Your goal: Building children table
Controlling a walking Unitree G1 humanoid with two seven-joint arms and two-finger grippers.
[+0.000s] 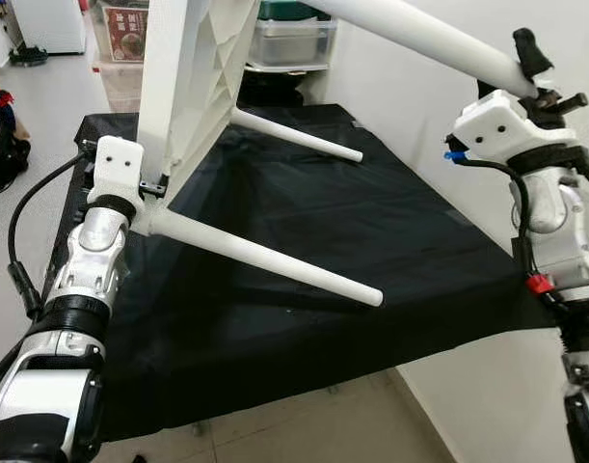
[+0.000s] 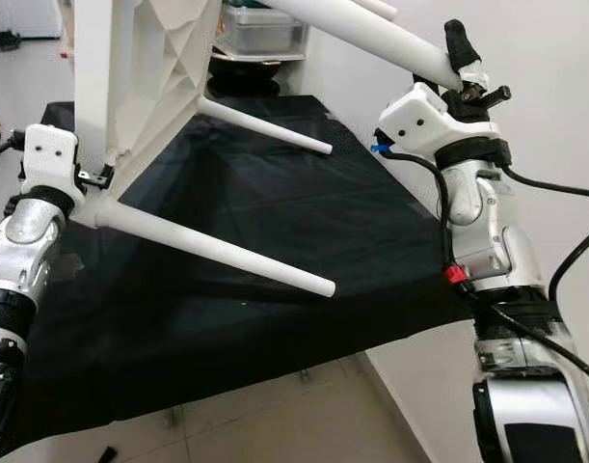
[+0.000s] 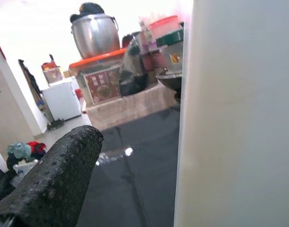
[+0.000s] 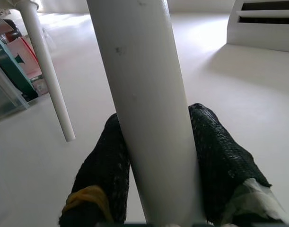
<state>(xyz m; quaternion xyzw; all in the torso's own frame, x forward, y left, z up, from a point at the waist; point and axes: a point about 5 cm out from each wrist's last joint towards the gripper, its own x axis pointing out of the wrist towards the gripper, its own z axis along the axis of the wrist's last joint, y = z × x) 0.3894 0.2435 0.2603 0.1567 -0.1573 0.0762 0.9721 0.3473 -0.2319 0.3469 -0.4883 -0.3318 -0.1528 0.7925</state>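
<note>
The white children's table (image 1: 183, 77) stands tipped on its side over a black-covered surface (image 1: 371, 212). Two lower legs (image 1: 275, 262) (image 1: 299, 137) slant down toward the cloth. An upper leg (image 1: 429, 39) runs to the right, and my right gripper (image 1: 530, 58) is shut on it near its end; in the right wrist view both black fingers (image 4: 104, 165) press the white tube (image 4: 144, 94). My left gripper (image 1: 154, 185) sits at the table top's lower corner. One finger (image 3: 54, 184) stands apart from the white panel (image 3: 239, 118); the other is hidden behind it.
Clear storage boxes (image 1: 289, 39) and a printed carton (image 1: 125, 34) stand beyond the black surface. A white wall (image 1: 410, 106) runs along its right side. Dark clothes (image 1: 0, 135) lie on the floor at left. The surface's front edge (image 1: 304, 386) drops to tiled floor.
</note>
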